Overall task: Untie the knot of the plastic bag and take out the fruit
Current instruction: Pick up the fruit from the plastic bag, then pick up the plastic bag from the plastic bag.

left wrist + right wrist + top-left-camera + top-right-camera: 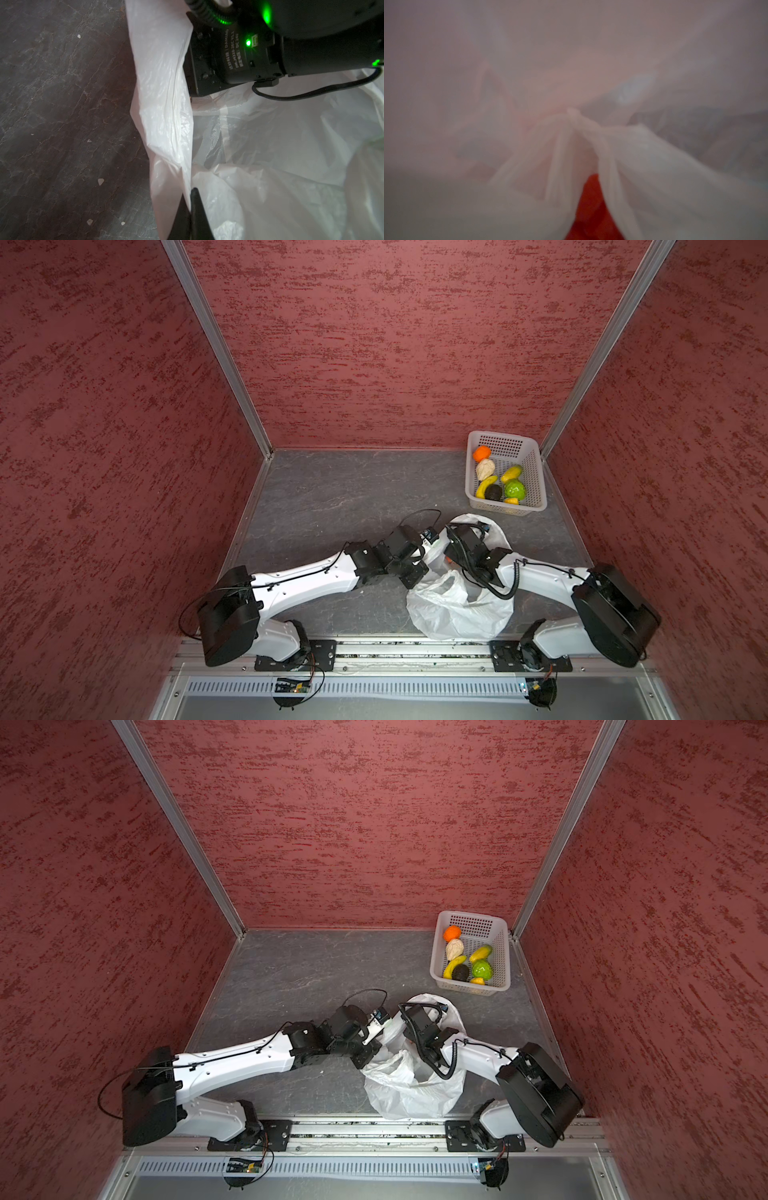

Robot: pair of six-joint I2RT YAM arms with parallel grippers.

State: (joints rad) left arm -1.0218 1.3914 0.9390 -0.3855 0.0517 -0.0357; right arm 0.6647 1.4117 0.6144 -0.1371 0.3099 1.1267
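Note:
The white plastic bag [457, 610] lies crumpled and open near the table's front edge, in both top views. My left gripper [190, 199] is shut on a fold of its rim film [166, 93]. My right gripper [453, 553] reaches down into the bag mouth, and its fingers are hidden by the film. Its wrist view shows only blurred bag film [675, 166] and a red fruit [593, 207] close below. Several other fruit lie in the basket, among them an orange [481, 453], a banana [486, 486] and a bumpy green one [515, 489]. The knot is out of view.
A white perforated basket [498, 433] stands at the back right corner of the grey table [332, 497]. Red walls close in on three sides. Both arm bases sit on the metal rail [415, 651] along the front, and the two wrists are close together over the bag.

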